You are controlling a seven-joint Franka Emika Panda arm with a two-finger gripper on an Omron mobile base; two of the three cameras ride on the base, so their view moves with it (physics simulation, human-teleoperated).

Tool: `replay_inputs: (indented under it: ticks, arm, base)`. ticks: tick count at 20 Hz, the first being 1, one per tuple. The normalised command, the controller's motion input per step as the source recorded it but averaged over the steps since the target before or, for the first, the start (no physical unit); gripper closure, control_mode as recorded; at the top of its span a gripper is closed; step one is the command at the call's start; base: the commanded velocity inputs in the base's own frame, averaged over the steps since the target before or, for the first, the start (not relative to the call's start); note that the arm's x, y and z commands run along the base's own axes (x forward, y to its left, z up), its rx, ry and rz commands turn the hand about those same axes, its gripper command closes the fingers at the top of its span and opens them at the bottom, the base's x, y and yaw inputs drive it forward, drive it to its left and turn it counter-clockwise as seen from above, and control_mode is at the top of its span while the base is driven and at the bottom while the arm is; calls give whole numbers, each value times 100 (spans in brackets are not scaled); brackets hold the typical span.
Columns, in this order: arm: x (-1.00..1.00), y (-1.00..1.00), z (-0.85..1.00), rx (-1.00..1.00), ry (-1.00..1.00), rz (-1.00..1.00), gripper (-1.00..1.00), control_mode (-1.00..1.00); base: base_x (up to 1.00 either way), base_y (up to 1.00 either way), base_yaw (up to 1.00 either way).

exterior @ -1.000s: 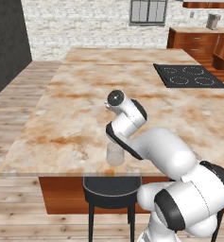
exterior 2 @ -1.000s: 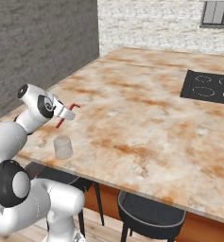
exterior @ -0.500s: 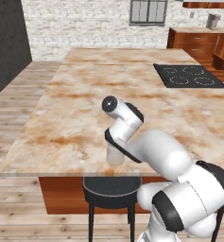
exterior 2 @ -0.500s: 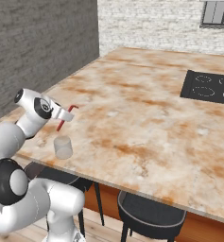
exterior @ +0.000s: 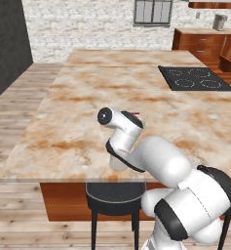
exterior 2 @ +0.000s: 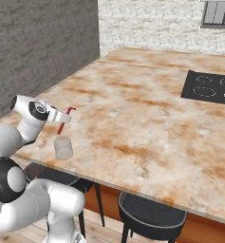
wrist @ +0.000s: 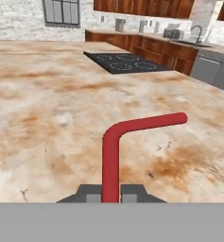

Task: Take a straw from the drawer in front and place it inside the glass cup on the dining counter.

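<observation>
Straw [exterior 2: 61, 124] now lower, bend [wrist: 114, 132] toward cooktop [wrist: 125, 62]

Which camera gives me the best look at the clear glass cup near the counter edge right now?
The right base view: the clear glass cup stands unobstructed on the mottled cream stone counter, with the thin red bent straw held just above it in the shut gripper. In the left base view the arm hides most of the cup.

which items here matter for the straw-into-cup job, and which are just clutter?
In play:
- straw, bent, in the shut gripper
- glass cup, near the counter edge
- dining counter

Not involved:
- black cooktop
- stools under the counter
</observation>
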Motion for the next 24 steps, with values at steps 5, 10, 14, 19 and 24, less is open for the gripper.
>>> replay_inputs:
  ticks: [5,10,14,19,24]
  arm:
    - [0,13,-13,-13,0,0,100,-100]
    - [0,10,-9,-11,0,0,100,-100]
    - [0,9,-4,-10,0,0,100,-100]
    - [0,9,-3,-7,0,0,100,-100]
    - [0,9,-4,-6,0,0,100,-100]
  base:
    - [0,0,0]
    - [0,0,0]
    - [0,0,0]
    - [0,0,0]
    - [0,0,0]
